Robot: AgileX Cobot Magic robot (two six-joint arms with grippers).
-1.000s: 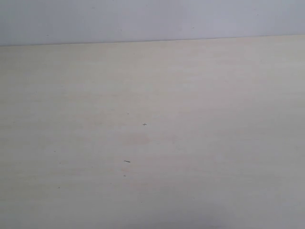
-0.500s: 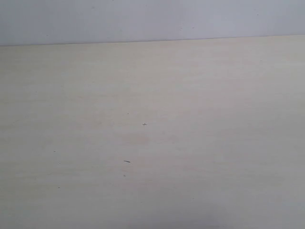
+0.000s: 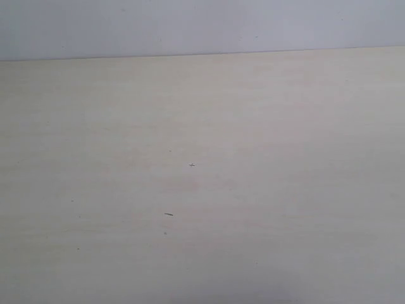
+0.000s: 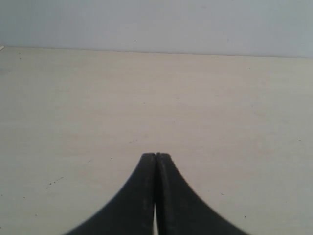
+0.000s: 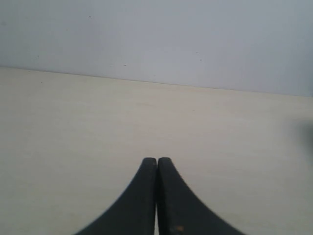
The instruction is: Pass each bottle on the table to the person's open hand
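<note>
The pale beige table (image 3: 253, 190) fills the exterior view, and neither arm shows there. No bottle and no person's open hand appear in any view. In the left wrist view my left gripper (image 4: 156, 155) is shut, its two black fingers pressed together with nothing between them, above the bare table (image 4: 220, 107). In the right wrist view my right gripper (image 5: 157, 159) is likewise shut and empty over the table (image 5: 73, 127).
A grey wall (image 3: 190, 25) rises behind the table's far edge (image 3: 202, 54). A few tiny dark specks (image 3: 168, 214) mark the tabletop. A dim dark smudge (image 5: 308, 131) shows at the border of the right wrist view.
</note>
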